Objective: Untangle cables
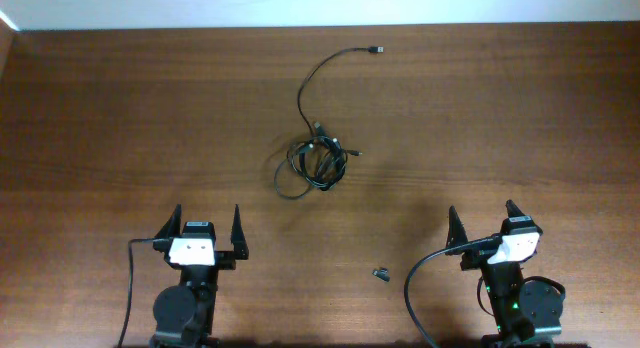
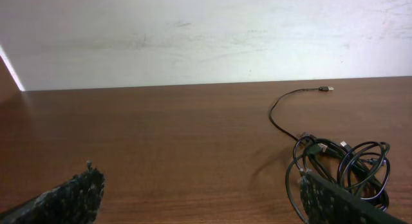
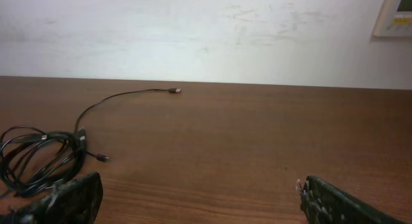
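Observation:
The cables (image 1: 315, 163) lie as a tangled bundle of thin black cords in the middle of the wooden table, with one long strand curving up to a plug (image 1: 376, 50) near the far edge. In the left wrist view the cables (image 2: 344, 163) sit at the right, partly behind one finger. From the right wrist the cables (image 3: 42, 156) appear at the left. My left gripper (image 1: 208, 220) stands open near the front left, apart from the bundle. My right gripper (image 1: 482, 215) stands open at the front right, nothing between its fingers.
A tiny dark stubby piece (image 1: 381, 275) lies near the front edge between the two arms. Thicker black cables (image 1: 415, 288) run from the arm bases. A white wall (image 2: 206, 31) rises behind the table's far edge.

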